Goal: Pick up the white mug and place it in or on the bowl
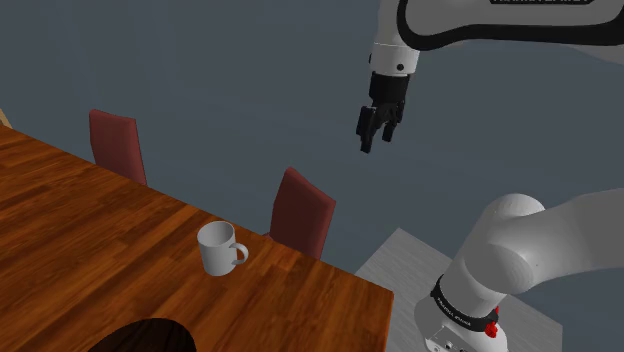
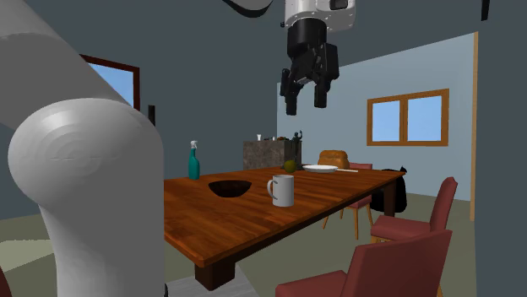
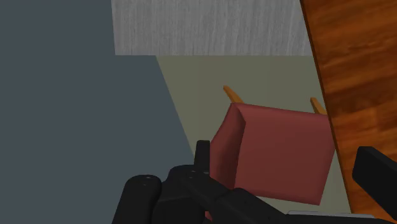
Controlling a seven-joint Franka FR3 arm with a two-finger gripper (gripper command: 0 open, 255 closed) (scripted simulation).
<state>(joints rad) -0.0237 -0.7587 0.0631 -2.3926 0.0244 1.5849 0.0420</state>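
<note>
Around me: dark blue-grey walls (image 1: 230,80), long wooden table (image 1: 90,230), red chairs (image 1: 303,212) alongside, wood-framed window (image 2: 408,118) showing blue on lighter far wall (image 2: 380,76).

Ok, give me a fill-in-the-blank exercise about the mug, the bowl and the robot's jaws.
The white mug stands upright on the wooden ____.
In the second exterior view the dark bowl sits to the mug's ____.
The jaws hang high in the air, apart and holding ____.
The chairs at the table are ____ in colour.
Missing words: table; left; nothing; red.
</note>
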